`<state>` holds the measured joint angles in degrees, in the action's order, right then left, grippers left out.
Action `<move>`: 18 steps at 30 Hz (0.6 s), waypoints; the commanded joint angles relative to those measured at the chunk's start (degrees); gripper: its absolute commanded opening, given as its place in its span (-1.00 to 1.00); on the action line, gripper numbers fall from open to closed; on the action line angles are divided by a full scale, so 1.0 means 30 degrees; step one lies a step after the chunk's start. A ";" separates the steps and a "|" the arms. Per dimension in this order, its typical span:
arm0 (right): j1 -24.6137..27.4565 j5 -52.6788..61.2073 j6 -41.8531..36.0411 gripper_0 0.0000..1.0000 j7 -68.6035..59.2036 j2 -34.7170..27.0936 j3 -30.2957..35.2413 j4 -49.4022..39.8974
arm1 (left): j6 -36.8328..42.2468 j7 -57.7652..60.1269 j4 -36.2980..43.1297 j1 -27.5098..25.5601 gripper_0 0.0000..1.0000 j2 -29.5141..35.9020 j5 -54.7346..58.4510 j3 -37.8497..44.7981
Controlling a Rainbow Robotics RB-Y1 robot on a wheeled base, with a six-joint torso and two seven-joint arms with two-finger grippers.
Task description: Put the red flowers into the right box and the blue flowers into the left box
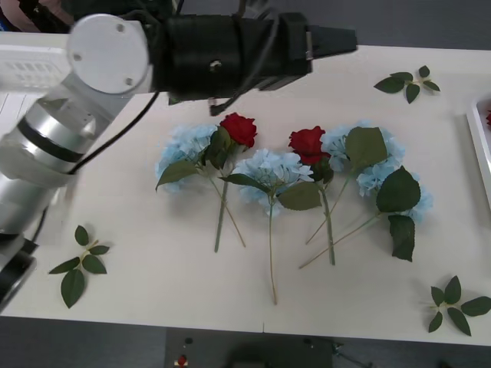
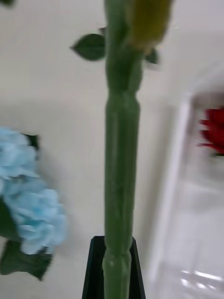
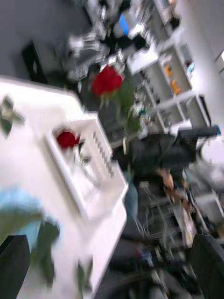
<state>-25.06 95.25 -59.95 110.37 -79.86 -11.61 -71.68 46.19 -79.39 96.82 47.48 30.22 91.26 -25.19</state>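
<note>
Your left claw (image 3: 109, 254) hangs empty over the surface's (image 1: 153, 284) far side, its black fingers (image 3: 14, 264) spread wide. The left box (image 1: 27, 69) sits partly hidden behind its arm. Blue flowers (image 1: 268, 172) and two red flowers (image 1: 239, 128) crowd the middle below it. Your right claw (image 2: 112, 273) grips a blurred red flower (image 2: 120, 140) by the stem, just beside the right box (image 1: 479, 146), which is cut off at the edge.
</note>
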 commanded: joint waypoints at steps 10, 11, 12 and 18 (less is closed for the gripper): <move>-0.0378 -0.9867 0.6713 -1.00 -0.1576 0.1220 -0.4451 0.4352 | 0.6282 0.6541 0.0011 -0.2760 1.00 0.6068 -0.2062 -0.2091; -0.0671 -1.0804 0.7065 -1.00 -0.2250 0.1484 -0.5154 0.4704 | 0.5901 0.7332 -0.0341 -0.2730 1.00 0.5833 -0.2472 -0.2501; -0.0876 -1.1390 0.7241 -1.00 -0.2718 0.1659 -0.5594 0.4968 | 0.5608 0.7801 -0.0604 -0.2701 1.00 0.5628 -0.2735 -0.2765; -0.2634 -1.4202 0.8149 -1.00 -0.6468 0.3271 -0.8553 0.7956 | 0.4993 1.0496 -0.3768 -0.1295 1.00 0.3519 -0.5694 -0.4464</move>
<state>-29.31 53.70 -35.71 93.39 -71.24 -36.39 -50.69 61.39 -53.21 88.21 39.77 43.66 76.17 -38.44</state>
